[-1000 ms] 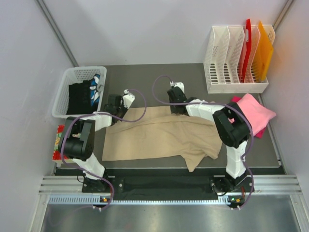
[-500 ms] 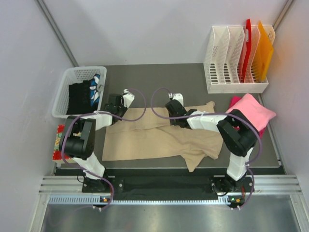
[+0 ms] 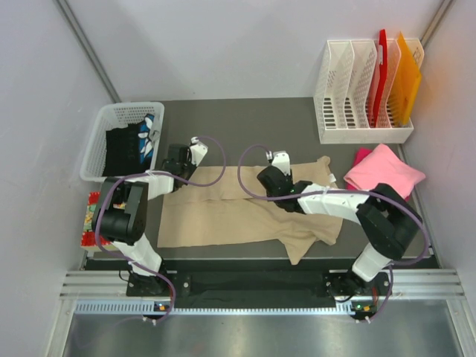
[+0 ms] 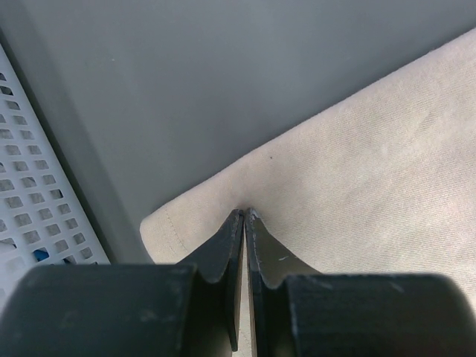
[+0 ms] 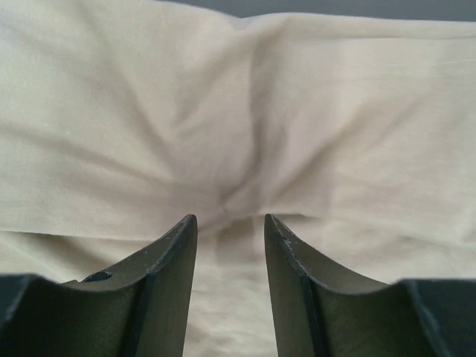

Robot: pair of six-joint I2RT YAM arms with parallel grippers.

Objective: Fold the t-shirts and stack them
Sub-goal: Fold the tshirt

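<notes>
Left wrist view, jaws: the left gripper has its two black fingers pressed tight together, pinching the hem of the tan fabric t-shirt just beside a rounded corner.
Right wrist view, jaws: the right gripper stands moderately parted and grips nothing. Tan cloth fills the view beneath it and is puckered into a crease just beyond the tips. Whether the tips touch the cloth cannot be told.
Shirt, place: it is spread across the middle of the dark grey table. The left gripper is at its far left corner and the right gripper is over its far edge, near the centre.
Basket: a white plastic lattice basket sits at the far left, just beyond the left gripper. It holds black cloth and something blue and white.
Rack: a white slotted plastic file rack stands at the far right. A red board and an orange board are upright in its right-hand slots.
Shirt, look: the left half lies fairly flat. The right half is rumpled, with one flap reaching the near edge and a sleeve poking out to the far right.
Right edge: a pink folded garment lies on the near side of the rack, close to that sleeve.
</notes>
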